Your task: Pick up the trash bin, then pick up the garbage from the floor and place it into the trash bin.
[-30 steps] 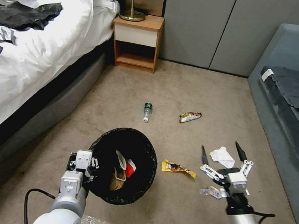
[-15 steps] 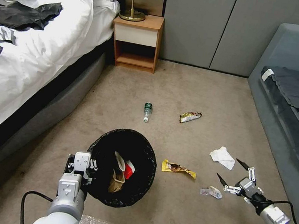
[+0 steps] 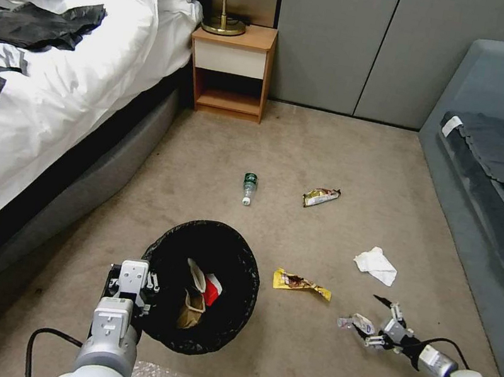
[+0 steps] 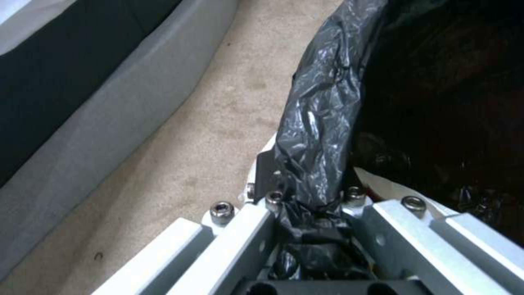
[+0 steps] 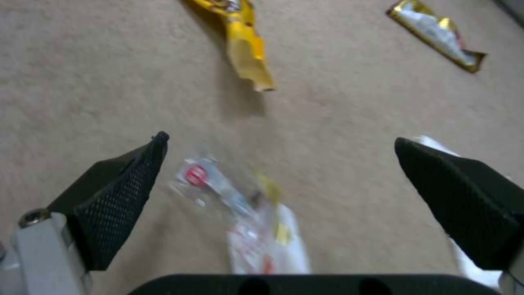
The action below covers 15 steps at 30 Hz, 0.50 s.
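Glossy, crinkled black plastic liner of the trash bin (image 4: 322,123), lower centre of the head view; matt short-pile carpet floor (image 3: 333,157); shiny yellow foil wrapper (image 5: 245,45); clear glossy plastic wrapper (image 5: 245,213); textured matt black fingertips (image 5: 120,196); bare brushed-metal left gripper (image 4: 314,213).

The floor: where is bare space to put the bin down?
Bare carpet lies between the bed and the trash bin, held by the left gripper, and between nightstand and bottle. Crowded by the open right gripper: clear wrapper, tissue, yellow wrapper.
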Tool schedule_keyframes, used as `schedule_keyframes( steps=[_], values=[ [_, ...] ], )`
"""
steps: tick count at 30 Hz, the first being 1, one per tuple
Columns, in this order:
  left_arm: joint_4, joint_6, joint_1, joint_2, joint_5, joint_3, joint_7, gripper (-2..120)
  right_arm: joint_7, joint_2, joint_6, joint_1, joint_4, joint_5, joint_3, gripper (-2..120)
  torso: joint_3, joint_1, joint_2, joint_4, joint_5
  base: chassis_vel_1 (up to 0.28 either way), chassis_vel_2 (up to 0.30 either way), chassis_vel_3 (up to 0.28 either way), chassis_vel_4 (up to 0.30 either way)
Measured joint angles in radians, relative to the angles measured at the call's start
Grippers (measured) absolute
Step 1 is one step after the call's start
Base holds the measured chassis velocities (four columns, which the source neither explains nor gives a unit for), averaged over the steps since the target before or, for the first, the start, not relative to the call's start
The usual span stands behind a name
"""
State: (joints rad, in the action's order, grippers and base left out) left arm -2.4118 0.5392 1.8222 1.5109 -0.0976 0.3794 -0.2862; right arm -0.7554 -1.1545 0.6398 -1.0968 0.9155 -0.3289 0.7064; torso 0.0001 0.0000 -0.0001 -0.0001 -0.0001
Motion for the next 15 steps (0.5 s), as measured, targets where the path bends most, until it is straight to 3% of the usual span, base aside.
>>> schedule_keyframes(
  steps=[15],
  values=[
    [-0.012, -0.004, 0.015, 0.006, -0.009, 0.001, -0.002, 0, 0.036, -0.084, 0.029, 0.087, -0.198, -0.062, 0.012, 100, 0.000, 0.000, 0.000, 0.0000, 0.0000, 0.000, 0.000, 0.000, 0.000]
  ],
)
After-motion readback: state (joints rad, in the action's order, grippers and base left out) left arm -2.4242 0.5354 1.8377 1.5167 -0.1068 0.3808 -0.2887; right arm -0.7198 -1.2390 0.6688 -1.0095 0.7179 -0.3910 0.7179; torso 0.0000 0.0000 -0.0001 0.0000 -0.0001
